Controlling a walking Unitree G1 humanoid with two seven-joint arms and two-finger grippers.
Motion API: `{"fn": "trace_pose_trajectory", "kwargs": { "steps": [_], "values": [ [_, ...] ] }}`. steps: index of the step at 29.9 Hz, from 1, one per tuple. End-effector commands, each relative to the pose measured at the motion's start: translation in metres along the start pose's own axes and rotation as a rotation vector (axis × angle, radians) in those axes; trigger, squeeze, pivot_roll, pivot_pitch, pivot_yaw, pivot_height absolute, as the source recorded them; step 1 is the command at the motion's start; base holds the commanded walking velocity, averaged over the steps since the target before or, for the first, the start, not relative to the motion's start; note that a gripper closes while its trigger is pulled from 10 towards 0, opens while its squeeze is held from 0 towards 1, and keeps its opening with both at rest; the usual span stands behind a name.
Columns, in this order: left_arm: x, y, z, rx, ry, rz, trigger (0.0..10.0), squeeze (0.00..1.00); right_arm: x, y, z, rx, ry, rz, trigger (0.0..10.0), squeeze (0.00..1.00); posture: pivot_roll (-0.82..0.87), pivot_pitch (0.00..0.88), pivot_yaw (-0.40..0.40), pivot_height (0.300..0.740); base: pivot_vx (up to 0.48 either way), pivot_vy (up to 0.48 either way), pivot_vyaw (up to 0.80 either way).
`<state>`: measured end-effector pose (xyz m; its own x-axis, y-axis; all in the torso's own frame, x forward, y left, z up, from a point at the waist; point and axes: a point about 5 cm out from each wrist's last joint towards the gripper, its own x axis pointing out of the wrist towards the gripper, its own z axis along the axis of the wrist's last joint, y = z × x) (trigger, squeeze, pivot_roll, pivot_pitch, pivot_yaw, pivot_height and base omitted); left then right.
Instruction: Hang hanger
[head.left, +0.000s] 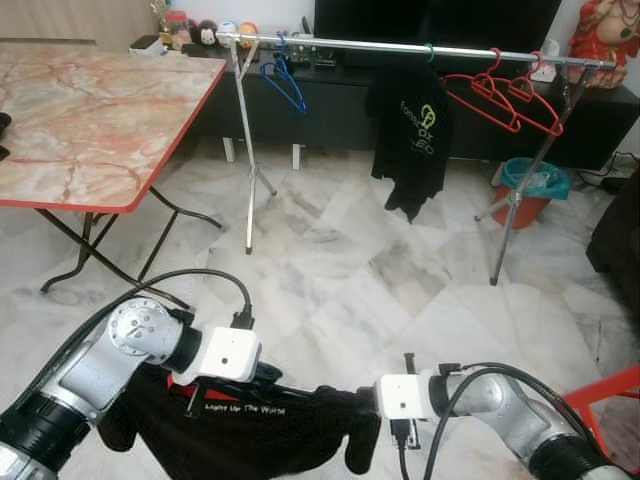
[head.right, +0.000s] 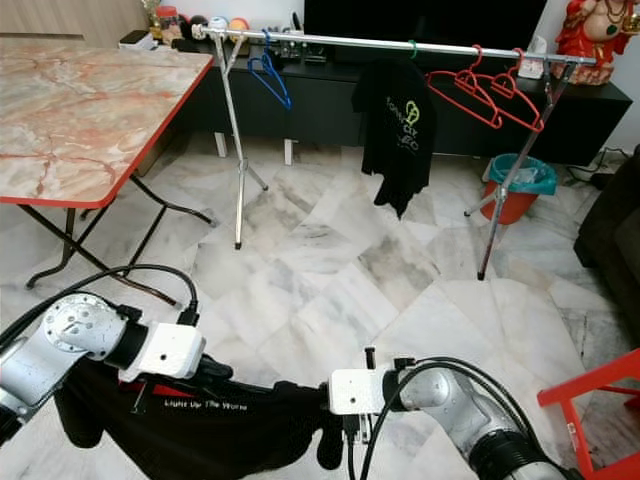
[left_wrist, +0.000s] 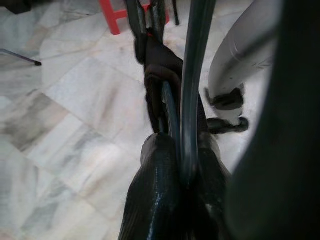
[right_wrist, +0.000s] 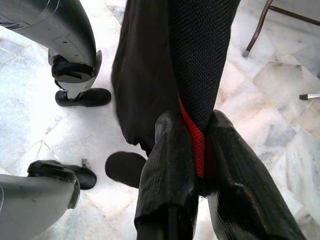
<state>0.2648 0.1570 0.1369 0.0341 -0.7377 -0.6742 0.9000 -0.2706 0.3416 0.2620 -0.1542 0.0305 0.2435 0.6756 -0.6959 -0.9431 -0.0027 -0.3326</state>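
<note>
A black T-shirt (head.left: 250, 425) with white lettering hangs on a dark hanger (right_wrist: 194, 135), low in front of me between both arms. My left gripper (left_wrist: 182, 165) is shut on the bare bar of the hanger. My right gripper (right_wrist: 197, 160) is shut on the shirt's cloth, where the red trim shows between the fingers (right_wrist: 167, 180). Across the room stands a silver clothes rail (head.left: 400, 46). It carries a blue hanger (head.left: 285, 85), another black shirt (head.left: 412, 135) and two red hangers (head.left: 505, 100).
A marble-topped folding table (head.left: 90, 110) stands on the left. A red bucket (head.left: 530, 190) with a teal liner sits by the rail's right legs. A red stool (head.left: 610, 395) and a dark sofa (head.left: 620, 240) are on the right. Marble floor lies between me and the rail.
</note>
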Motion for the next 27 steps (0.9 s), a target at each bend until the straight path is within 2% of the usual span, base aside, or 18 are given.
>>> {"fn": "trace_pose_trajectory", "kwargs": {
  "steps": [1,7,8,9,12,13,27],
  "values": [
    [-0.023,0.006,-0.018,0.006,0.175,0.053,10.0,0.00,-0.020,0.014,-0.037,0.073,0.183,0.046,0.0,0.00,0.04,0.043,-0.039,0.740,0.000,0.000,0.00],
    [-0.015,0.006,-0.016,-0.008,0.133,0.074,10.0,0.00,-0.017,0.008,-0.034,0.087,0.171,-0.001,0.0,0.00,0.04,0.044,-0.038,0.740,0.000,0.000,0.00],
    [-0.013,0.006,-0.015,-0.007,0.121,0.074,10.0,0.00,-0.015,0.007,-0.032,0.095,0.159,-0.017,7.2,0.00,0.04,0.044,-0.039,0.740,0.000,0.000,0.00],
    [-0.012,0.006,-0.013,-0.005,0.110,0.073,10.0,0.00,-0.013,0.005,-0.029,0.110,0.134,-0.027,10.0,0.00,0.04,0.045,-0.038,0.740,0.000,0.000,0.00],
    [-0.009,0.006,-0.011,-0.004,0.093,0.074,10.0,0.00,-0.011,0.004,-0.025,0.130,0.101,-0.030,10.0,0.00,0.04,0.043,-0.038,0.740,0.000,0.000,0.00],
    [-0.008,0.007,-0.011,-0.001,0.088,0.076,10.0,0.00,-0.011,0.005,-0.024,0.139,0.087,-0.018,10.0,1.00,0.04,0.043,-0.038,0.740,0.000,0.000,0.00],
    [0.002,0.006,-0.014,0.021,0.109,0.053,10.0,0.00,-0.013,-0.001,-0.018,0.108,0.077,-0.024,10.0,1.00,0.03,0.035,-0.035,0.740,0.000,0.000,0.00]
  ]
}}
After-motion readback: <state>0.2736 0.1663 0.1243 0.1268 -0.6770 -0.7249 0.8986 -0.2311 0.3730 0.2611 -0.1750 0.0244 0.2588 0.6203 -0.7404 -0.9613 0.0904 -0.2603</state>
